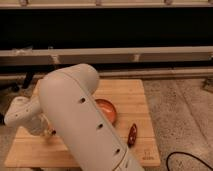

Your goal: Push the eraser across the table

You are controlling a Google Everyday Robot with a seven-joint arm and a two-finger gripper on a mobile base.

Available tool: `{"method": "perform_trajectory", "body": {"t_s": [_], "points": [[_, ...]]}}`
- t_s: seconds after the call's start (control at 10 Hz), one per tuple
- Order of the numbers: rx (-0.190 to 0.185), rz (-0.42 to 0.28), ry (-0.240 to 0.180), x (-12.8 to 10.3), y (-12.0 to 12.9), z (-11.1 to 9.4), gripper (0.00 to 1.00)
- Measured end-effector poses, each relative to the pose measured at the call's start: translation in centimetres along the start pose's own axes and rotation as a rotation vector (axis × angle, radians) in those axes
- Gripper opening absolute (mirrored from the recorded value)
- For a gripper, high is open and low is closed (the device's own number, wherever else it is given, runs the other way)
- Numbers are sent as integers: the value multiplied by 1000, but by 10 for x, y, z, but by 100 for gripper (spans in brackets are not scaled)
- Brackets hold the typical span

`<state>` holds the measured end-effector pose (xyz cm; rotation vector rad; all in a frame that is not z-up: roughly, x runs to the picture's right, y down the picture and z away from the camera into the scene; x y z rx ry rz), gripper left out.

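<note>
A small dark red chili pepper is lying on the right part of the light wooden table (135, 95), near its front edge. My big white arm (75, 115) fills the middle of the view. Its wrist is at the left, and the gripper (48, 131) hangs low over the left part of the table, mostly hidden behind the arm. The gripper is far to the left of the pepper and does not touch it.
An orange-red bowl (107, 111) sits mid-table between the gripper and the pepper, partly hidden by the arm. A speckled floor (185, 115) lies to the right, with a black cable (187, 161) at the lower right. A dark wall with pale rails (150, 52) runs behind.
</note>
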<state>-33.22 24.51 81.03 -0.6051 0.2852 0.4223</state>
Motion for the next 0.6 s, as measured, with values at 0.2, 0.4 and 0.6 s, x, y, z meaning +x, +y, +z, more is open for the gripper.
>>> {"method": "perform_trajectory", "body": {"t_s": [0.2,0.4,0.6], "points": [[12,31,7,4,-14,5,6],[13,29,10,4,-14,2,6],[13,34,11,4,-15,2,6]]}}
